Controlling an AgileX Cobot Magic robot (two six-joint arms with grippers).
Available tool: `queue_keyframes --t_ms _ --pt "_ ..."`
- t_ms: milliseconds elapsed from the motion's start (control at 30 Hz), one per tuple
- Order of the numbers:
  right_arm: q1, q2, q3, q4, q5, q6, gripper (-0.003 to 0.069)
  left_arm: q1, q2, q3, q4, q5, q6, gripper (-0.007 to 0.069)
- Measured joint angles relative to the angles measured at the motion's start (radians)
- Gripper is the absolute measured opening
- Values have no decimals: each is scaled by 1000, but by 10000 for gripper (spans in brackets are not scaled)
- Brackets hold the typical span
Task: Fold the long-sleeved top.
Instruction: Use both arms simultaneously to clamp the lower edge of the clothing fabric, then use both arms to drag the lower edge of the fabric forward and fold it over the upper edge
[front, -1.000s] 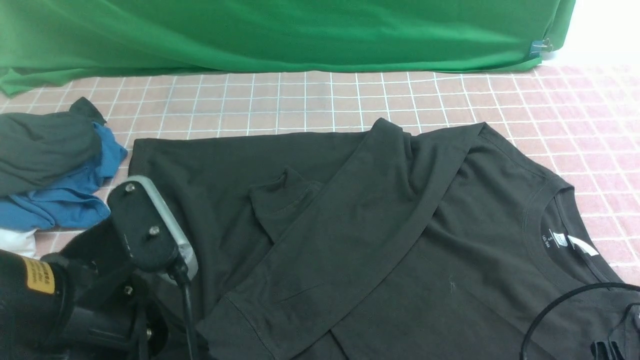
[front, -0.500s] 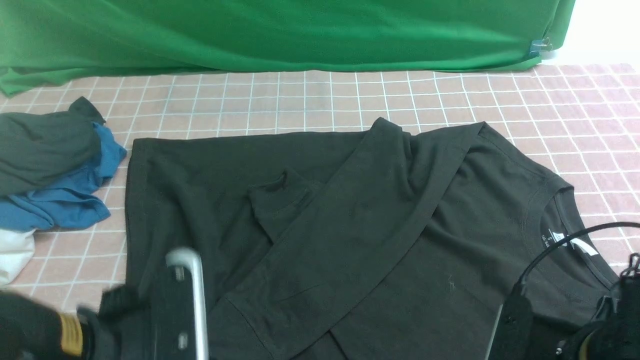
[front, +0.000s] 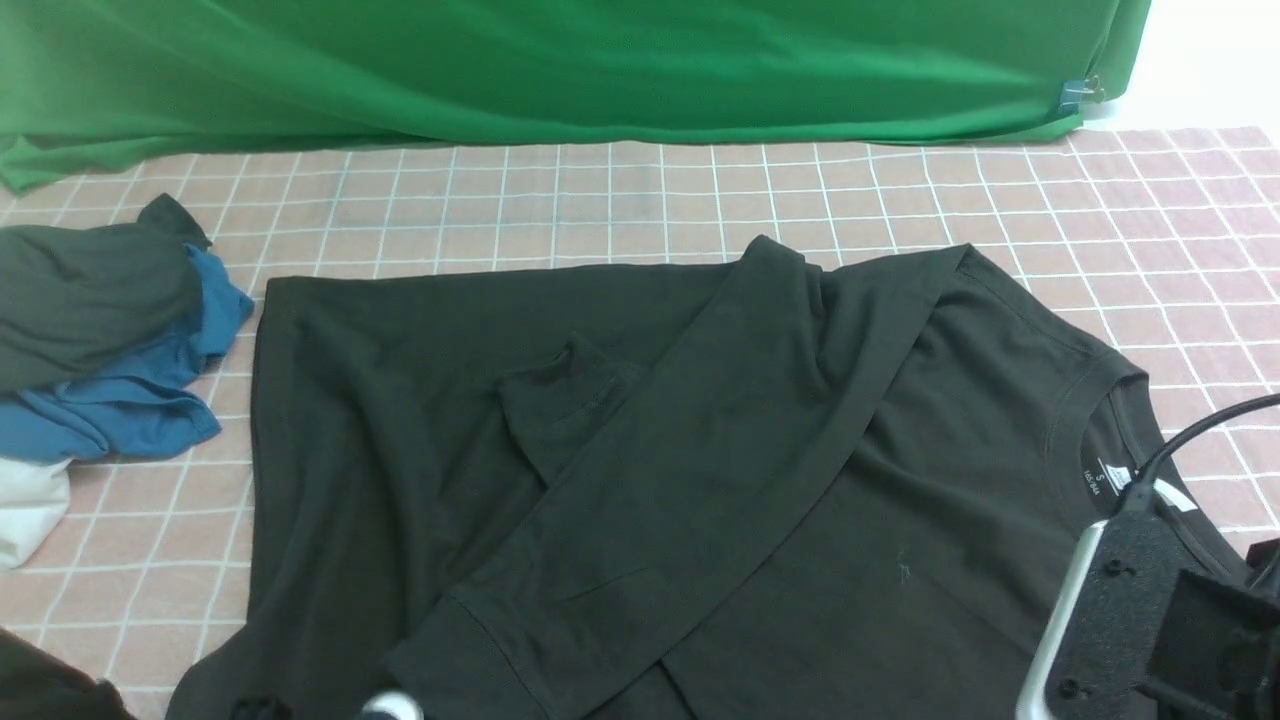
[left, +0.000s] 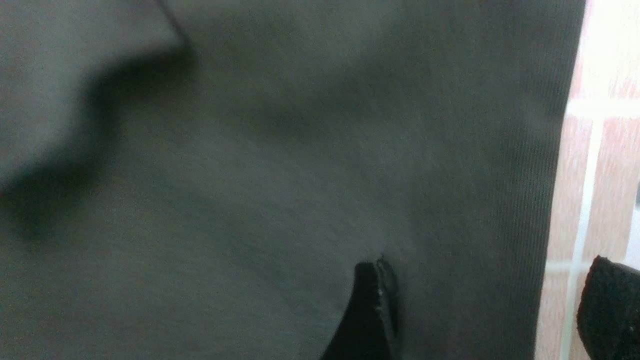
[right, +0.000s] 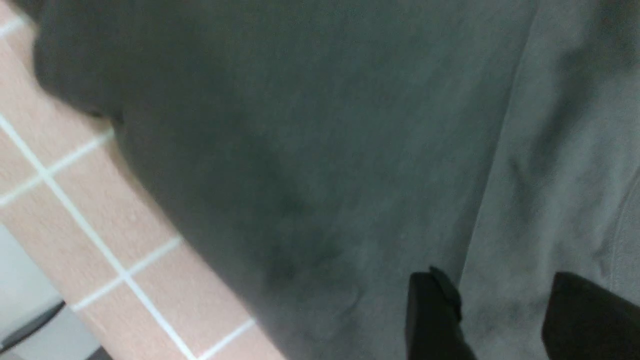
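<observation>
Left gripper: 2 black fingers wide apart, straddling a straight edge of the long-sleeved top. 1 finger is over the knit, the other over the pink checked tablecloth; nothing clamped. Right gripper: jaws partly apart, low over the top's fabric beside a seam; contact unclear, blurred. Top lies flat mid-table: black, soft matte knit, sleeves folded across the body, ribbed round neckline toward the right, white neck label. Left of it, apart: rumpled dark grey-green garment on a blue garment, plus a white cloth. Draped green backdrop behind.
</observation>
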Motion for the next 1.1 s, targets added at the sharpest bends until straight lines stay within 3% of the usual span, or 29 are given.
queue_keyframes --t_ms 167,367,533,733,1100 --pt "0 -7 0 5 -23 28 335 0 38 8 28 -23 -1 521" --pt "0 -7 0 15 -58 45 328 -1 66 8 66 -40 -5 444" --pt "0 -7 0 16 -78 45 328 -6 83 4 103 -68 -37 295" --pt "0 -7 0 16 -80 45 328 -7 50 2 140 -70 -57 57" --pt "0 -7 0 28 59 14 360 -6 -145 -157 116 225 -80 31"
